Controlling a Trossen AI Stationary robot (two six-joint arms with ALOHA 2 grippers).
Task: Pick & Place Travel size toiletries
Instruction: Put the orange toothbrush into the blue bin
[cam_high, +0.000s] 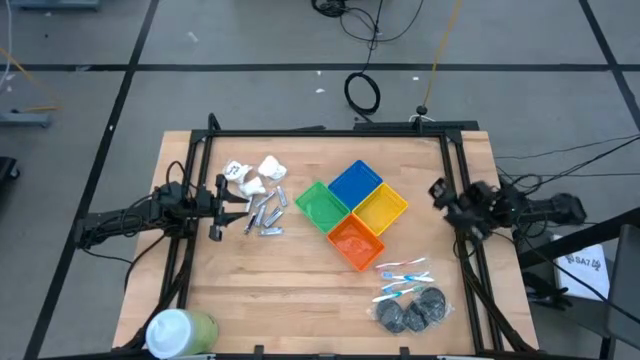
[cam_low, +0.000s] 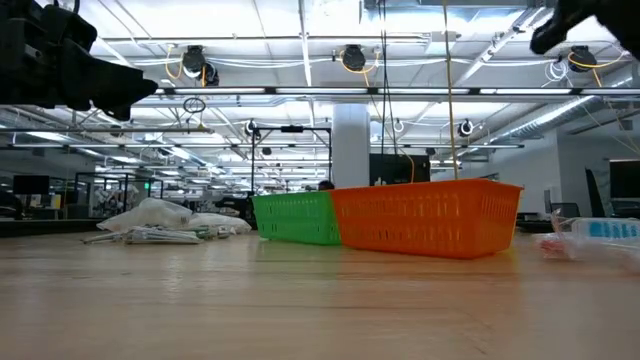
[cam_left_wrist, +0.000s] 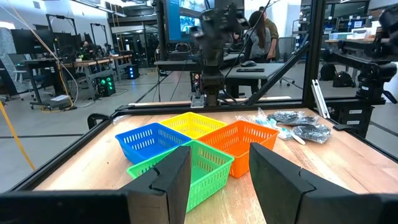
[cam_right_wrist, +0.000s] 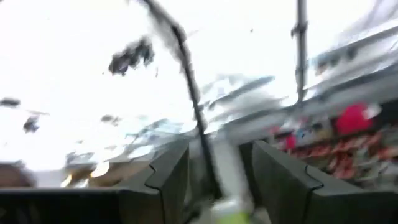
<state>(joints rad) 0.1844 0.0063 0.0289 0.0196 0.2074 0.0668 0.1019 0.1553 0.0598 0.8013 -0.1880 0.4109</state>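
Note:
The travel size toiletries lie in groups on the wooden table. White lumpy packets (cam_high: 255, 175) and short silver pieces (cam_high: 265, 215) are at the left. Blue-and-white sticks (cam_high: 403, 272) and dark grey wads (cam_high: 412, 310) are at the near right, and they also show in the left wrist view (cam_left_wrist: 298, 124). My left gripper (cam_high: 218, 205) stands open at the table's left edge, level, just left of the silver pieces and touching nothing; its fingers (cam_left_wrist: 180, 171) show a clear gap. My right gripper (cam_high: 438, 190) is at the right edge, tipped upward and open (cam_right_wrist: 214, 162), with nothing between its fingers.
Four square bins sit joined at the table's middle: blue (cam_high: 355, 182), yellow (cam_high: 381, 207), green (cam_high: 320, 205), orange (cam_high: 355, 243). A large green-and-white cylinder (cam_high: 180, 332) lies at the near left corner. A black frame (cam_high: 330, 133) rims the table. Bare wood lies between the bins and the near edge.

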